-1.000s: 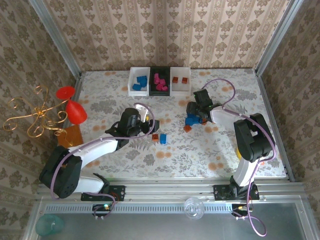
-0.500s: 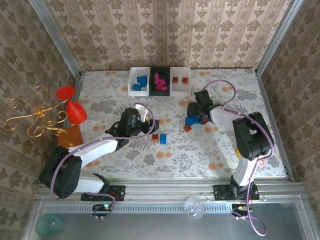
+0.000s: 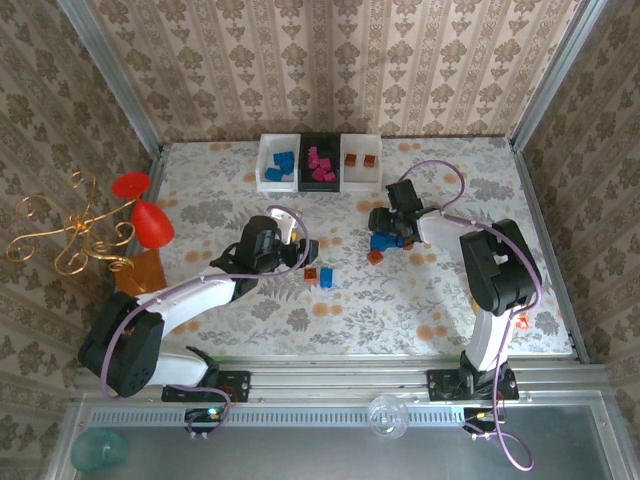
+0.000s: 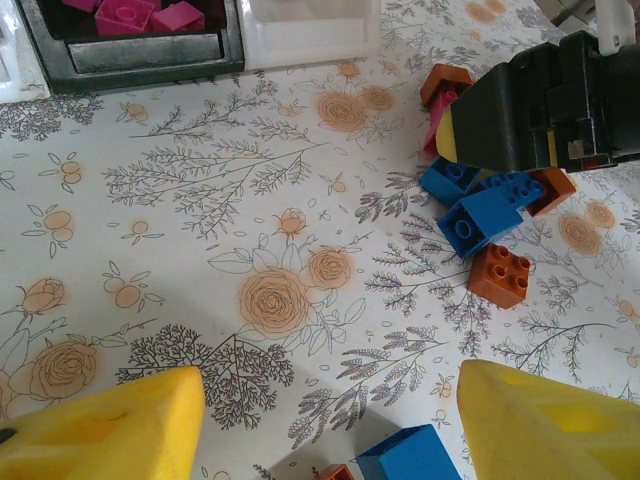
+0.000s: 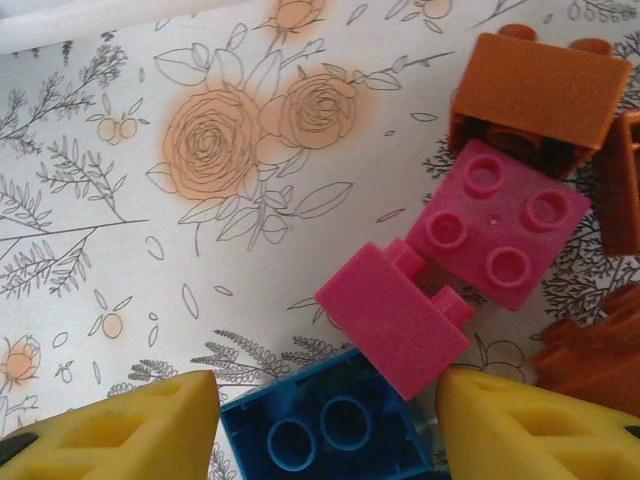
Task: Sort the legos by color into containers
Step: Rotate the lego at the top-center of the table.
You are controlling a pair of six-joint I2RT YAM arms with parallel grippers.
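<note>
The right gripper (image 5: 325, 425), opened wide, straddles a blue brick (image 5: 300, 440) beside a magenta brick (image 5: 395, 320) in the cluster right of the table's (image 3: 450, 290) centre, presumably to carry one to the bins (image 3: 264, 172) at the far edge; the left gripper (image 4: 330, 415) hangs equally wide above a second blue brick (image 4: 405, 455).

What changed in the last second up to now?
The right gripper edged slightly left and farther from its base over the loose legos, its elbow swinging left too; jaws open, nothing taken up. The left gripper and the three bins stayed put.
</note>
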